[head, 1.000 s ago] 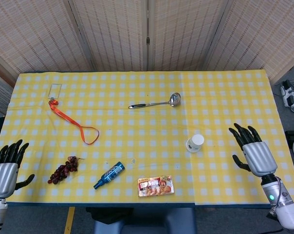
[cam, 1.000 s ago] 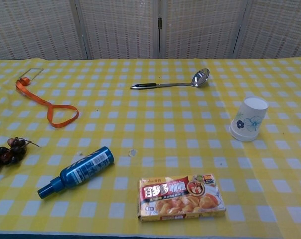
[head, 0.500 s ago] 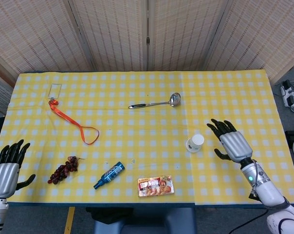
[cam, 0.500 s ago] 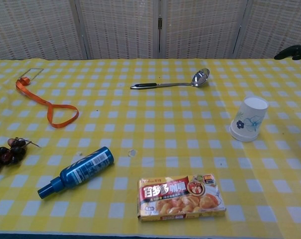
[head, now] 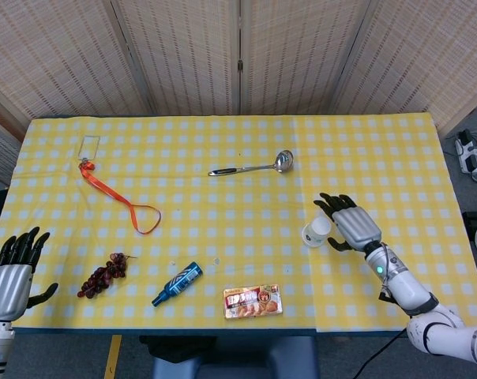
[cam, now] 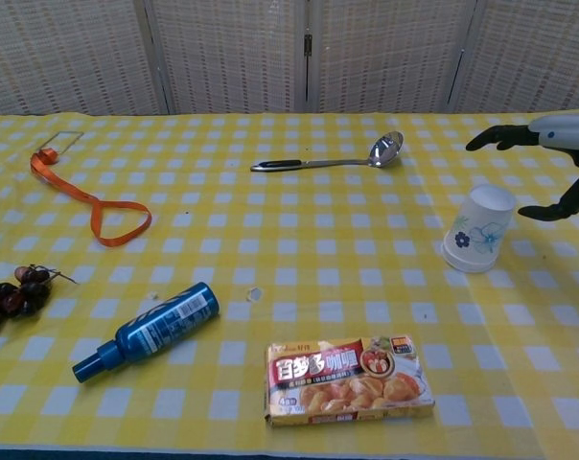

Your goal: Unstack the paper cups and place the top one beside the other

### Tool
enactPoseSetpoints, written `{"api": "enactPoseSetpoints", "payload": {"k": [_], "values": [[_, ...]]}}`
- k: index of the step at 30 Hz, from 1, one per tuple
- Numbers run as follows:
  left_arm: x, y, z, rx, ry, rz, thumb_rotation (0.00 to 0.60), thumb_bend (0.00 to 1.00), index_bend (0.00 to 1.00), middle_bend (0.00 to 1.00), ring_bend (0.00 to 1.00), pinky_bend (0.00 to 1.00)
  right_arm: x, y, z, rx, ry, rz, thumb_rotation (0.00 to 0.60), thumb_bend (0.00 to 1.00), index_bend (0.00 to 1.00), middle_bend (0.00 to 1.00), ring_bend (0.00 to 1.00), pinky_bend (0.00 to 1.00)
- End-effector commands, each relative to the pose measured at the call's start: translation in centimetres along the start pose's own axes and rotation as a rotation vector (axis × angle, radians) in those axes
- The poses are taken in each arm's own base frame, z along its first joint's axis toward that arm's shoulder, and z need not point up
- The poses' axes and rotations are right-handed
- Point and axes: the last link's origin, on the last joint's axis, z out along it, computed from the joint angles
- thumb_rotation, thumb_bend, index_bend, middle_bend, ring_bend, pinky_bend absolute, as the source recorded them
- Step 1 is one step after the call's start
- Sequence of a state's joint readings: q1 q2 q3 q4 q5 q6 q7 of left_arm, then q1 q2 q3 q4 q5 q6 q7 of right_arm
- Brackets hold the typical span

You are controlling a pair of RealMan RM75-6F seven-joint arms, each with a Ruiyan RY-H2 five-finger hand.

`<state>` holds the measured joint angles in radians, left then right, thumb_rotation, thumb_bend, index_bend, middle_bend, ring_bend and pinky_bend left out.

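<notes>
The stacked white paper cups with a blue flower print stand upside down on the yellow checked tablecloth, right of centre. My right hand hovers just to their right, fingers spread and empty, the fingertips above the cups' top; I cannot tell whether it touches them. At the near left corner my left hand hovers above the table, fingers apart, holding nothing. The chest view does not show it.
A curry box lies near the front edge, a blue bottle left of it, grapes further left. An orange lanyard lies at far left, a metal ladle toward the back.
My right hand has moved left from the table's right side and now sits right beside the cups. The cups and my left hand have stayed put.
</notes>
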<state>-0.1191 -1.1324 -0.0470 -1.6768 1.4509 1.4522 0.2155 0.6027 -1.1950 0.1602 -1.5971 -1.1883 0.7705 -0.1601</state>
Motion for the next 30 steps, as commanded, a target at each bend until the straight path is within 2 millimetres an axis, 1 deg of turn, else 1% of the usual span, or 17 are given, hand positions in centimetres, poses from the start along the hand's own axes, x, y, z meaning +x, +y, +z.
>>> {"api": "enactPoseSetpoints", "payload": {"k": [1, 7, 30], "values": [[0.0, 0.1, 0.0, 0.000, -0.001, 0.002, 0.600, 0.26, 0.01, 0.02, 0.00, 0.00, -0.2, -0.1, 0.5, -0.005, -0.021, 0.008, 0.600, 0.41, 0.13, 0.02, 0.07, 0.03], [-0.1, 0.0, 0.0, 0.004, -0.004, 0.002, 0.600, 0.26, 0.01, 0.02, 0.00, 0.00, -0.5, -0.6, 0.9, 0.005, -0.051, 0.028, 0.600, 0.41, 0.20, 0.03, 0.08, 0.04], [-0.2, -0.4, 0.0, 0.021, -0.021, -0.003, 0.600, 0.26, 0.01, 0.00, 0.00, 0.00, -0.1, -0.5, 1.8, -0.024, -0.056, 0.046, 0.600, 0.41, 0.31, 0.07, 0.10, 0.04]]}}
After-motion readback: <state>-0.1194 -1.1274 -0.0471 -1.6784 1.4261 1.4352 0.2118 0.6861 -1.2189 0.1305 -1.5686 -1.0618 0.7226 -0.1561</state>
